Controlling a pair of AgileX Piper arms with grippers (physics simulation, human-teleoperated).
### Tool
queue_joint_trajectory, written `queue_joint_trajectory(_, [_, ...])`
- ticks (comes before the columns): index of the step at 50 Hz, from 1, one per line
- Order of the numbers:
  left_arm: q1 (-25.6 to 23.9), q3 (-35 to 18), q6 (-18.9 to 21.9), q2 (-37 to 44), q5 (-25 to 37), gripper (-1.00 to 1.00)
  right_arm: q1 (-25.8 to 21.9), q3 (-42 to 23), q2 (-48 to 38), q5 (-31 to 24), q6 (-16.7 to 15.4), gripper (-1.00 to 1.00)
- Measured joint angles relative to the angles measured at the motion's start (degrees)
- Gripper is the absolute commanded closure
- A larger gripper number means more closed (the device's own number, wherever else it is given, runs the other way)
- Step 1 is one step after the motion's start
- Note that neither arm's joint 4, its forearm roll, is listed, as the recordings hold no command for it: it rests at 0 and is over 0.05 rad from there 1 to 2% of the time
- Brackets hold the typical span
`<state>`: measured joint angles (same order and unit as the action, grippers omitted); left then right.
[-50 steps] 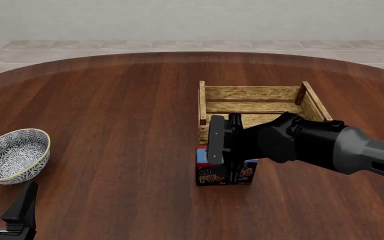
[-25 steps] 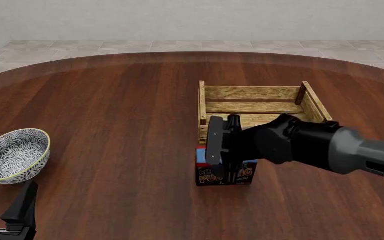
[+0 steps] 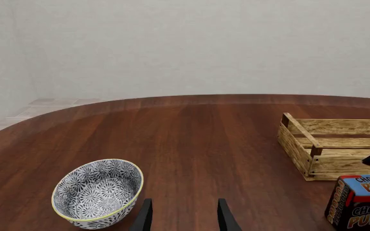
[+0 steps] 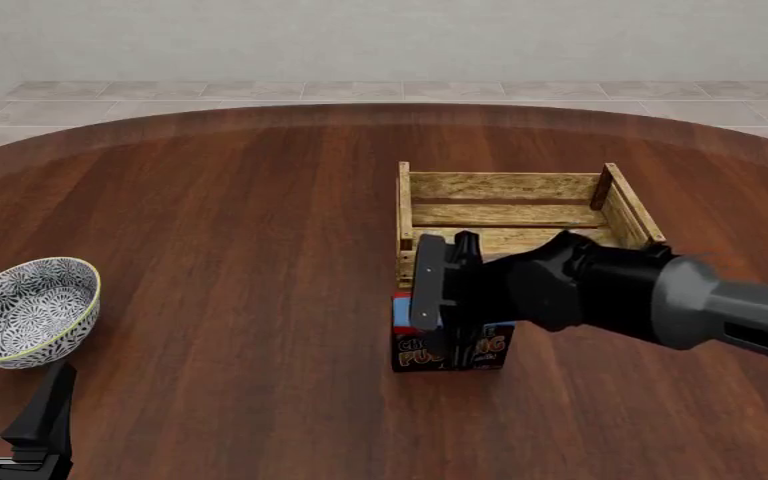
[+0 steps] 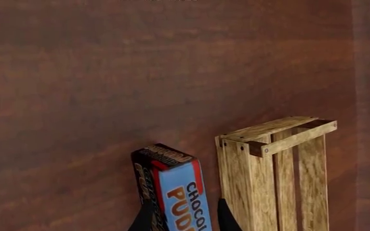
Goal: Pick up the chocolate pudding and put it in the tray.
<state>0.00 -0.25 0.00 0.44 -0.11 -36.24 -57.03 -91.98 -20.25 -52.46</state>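
Note:
The chocolate pudding [image 4: 488, 347] stands upright on the table just in front of the tray [image 4: 511, 186], a wooden slat crate. My right gripper [image 4: 458, 352] is down over the carton, open, with one finger on each side of it. In the right wrist view the carton [image 5: 175, 187] sits between the fingertips [image 5: 148, 211], close beside the tray [image 5: 275, 163]. The left wrist view shows the carton [image 3: 362, 202] and the tray [image 3: 326, 149] off to one side. My left gripper [image 4: 8, 390] is open and empty at the near left edge.
A black-and-white patterned bowl [image 4: 24, 310] sits at the near left, just beyond my left gripper; it also shows in the left wrist view [image 3: 98, 192]. The round wooden table [image 4: 224, 220] spreads around these things.
My right gripper has shifted slightly left over the carton. The carton, tray, bowl and left arm have not moved.

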Motion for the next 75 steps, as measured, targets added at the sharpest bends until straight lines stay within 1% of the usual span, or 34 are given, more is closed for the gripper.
queue_joint_trajectory(24, [0.0,0.0,0.0,0.0,0.0,-1.00,0.5,0.5,-1.1,1.2,0.6,-1.00])
queue_joint_trajectory(45, [0.0,0.0,0.0,0.0,0.0,-1.00,1.8,0.2,-2.4,1.3,0.4,-1.00])
queue_joint_trajectory(75, [0.0,0.0,0.0,0.0,0.0,-1.00,1.7,-0.4,-3.4,1.8,0.7,-1.00])
